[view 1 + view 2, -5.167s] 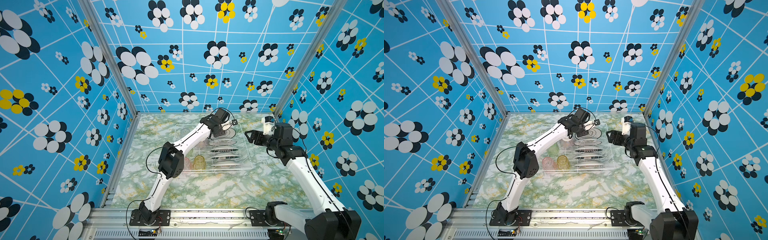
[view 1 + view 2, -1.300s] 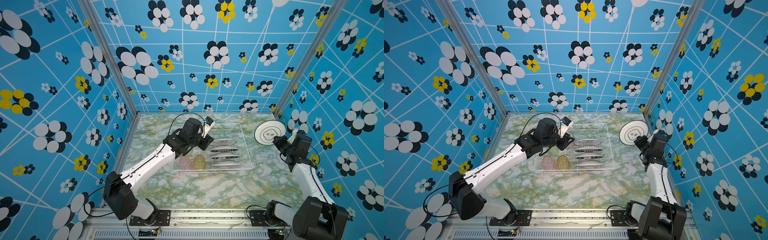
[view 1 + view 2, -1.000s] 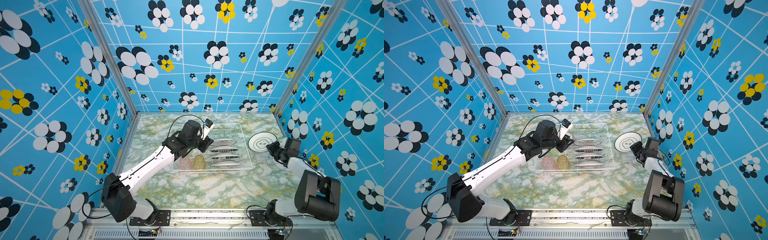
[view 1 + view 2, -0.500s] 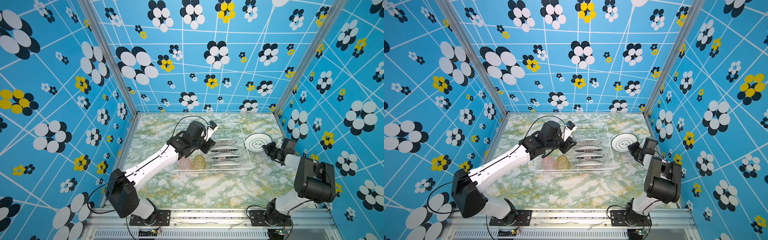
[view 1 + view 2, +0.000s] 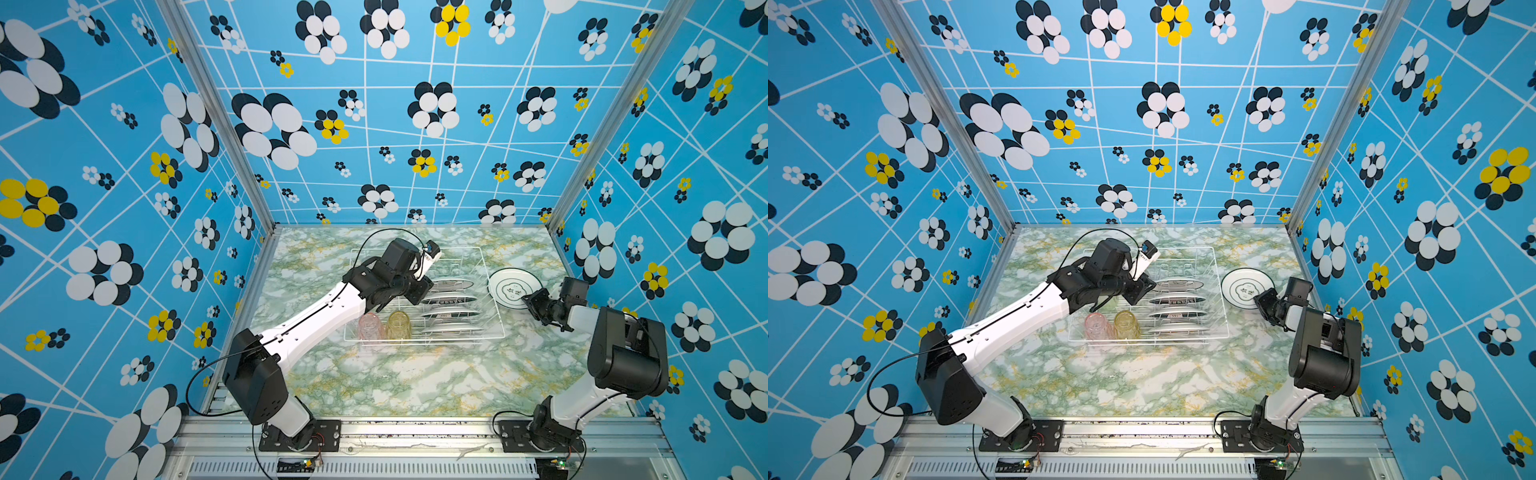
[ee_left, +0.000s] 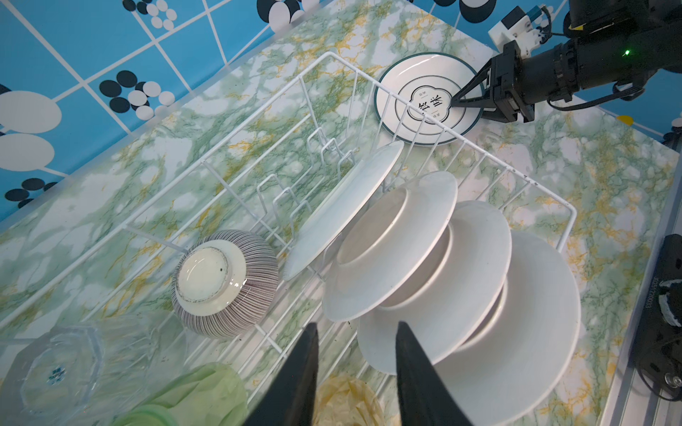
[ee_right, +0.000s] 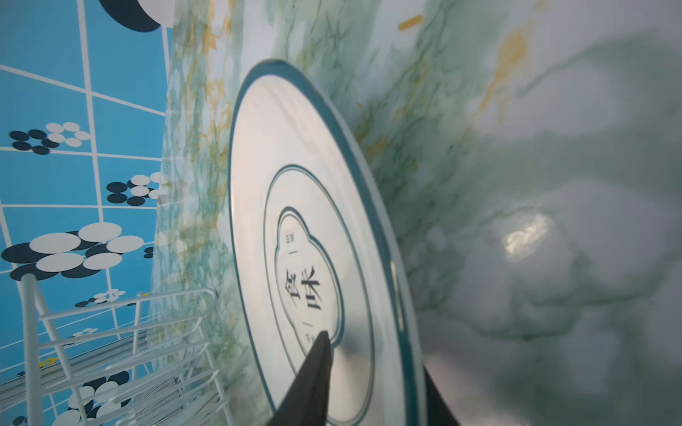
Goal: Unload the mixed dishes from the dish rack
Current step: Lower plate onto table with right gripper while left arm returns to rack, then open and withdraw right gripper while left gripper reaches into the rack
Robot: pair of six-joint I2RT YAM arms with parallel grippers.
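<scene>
Placement step, judging by layout: green-rimmed plate lying flat, face up, on table, just beside dish rack and outside its right wall. Reaching in from the plate's near-right edge, right gripper is straddling the rim, one finger lying over the printed centre, the other sitting low beyond the edge. Gap is looking narrow; cannot tell whether pinching or slack.

Key relation: fingers are pointing toward the rack with the plate lying ahead of them, so pull-out is likely needing to go straight back along the finger line. Sideways drag is risking a slide into the wire wall.

Over the rack's left half, left gripper is hovering, fingers parted to a middling gap, holding nothing. Four plates are standing on edge in the prongs, leaning, faces running across the rack, lined front to back. Striped bowl is sitting upside down ahead of the left fingertips. Pink tumbler and amber tumbler are sitting at the rack's front left; clear tumbler and green tumbler are showing close to the left fingers. Left arm is looking nearer the bowl and tumblers.
</scene>
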